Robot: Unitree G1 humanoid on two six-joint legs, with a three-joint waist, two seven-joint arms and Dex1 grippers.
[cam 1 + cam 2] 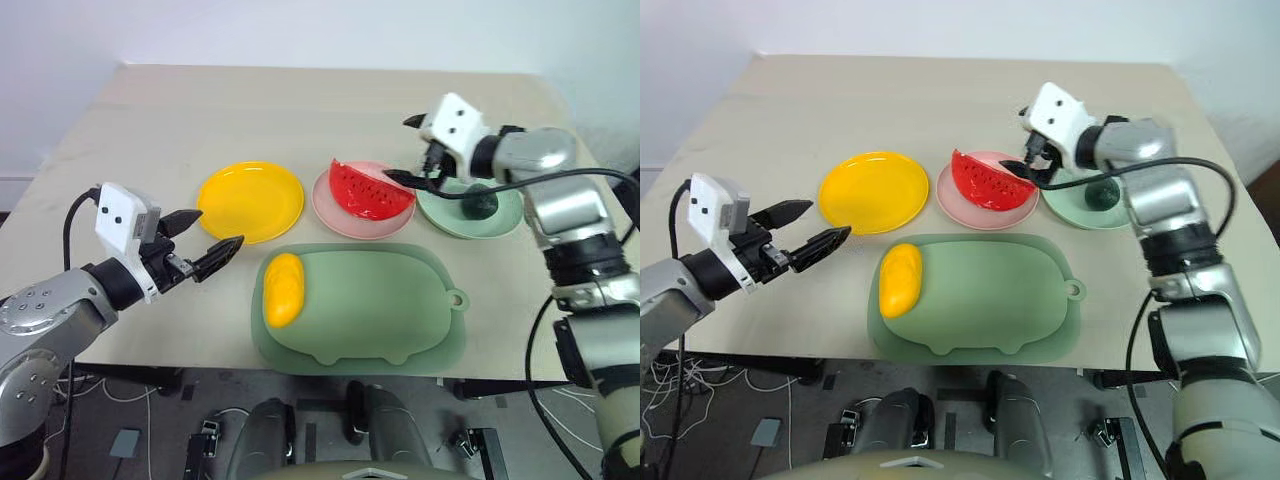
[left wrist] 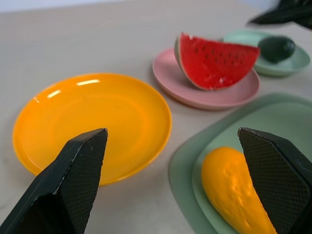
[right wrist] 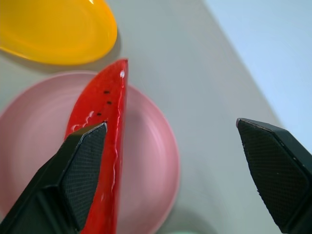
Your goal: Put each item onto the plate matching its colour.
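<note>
On the table, the watermelon wedge sits on the pink plate, the avocado on the mint plate, the mango on the mat beside the yellow plate, with the left hand and the right hand both spread apart and holding nothing.

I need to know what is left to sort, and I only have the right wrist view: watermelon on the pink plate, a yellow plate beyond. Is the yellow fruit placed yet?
Observer: No. The mango lies on the pale green mat, apart from the yellow plate.
Operator: And the avocado?
Observer: The avocado sits on the mint green plate.
Operator: Which arm is nearer the mango?
Observer: The left gripper, open, empty, near the mat's left end.
</note>
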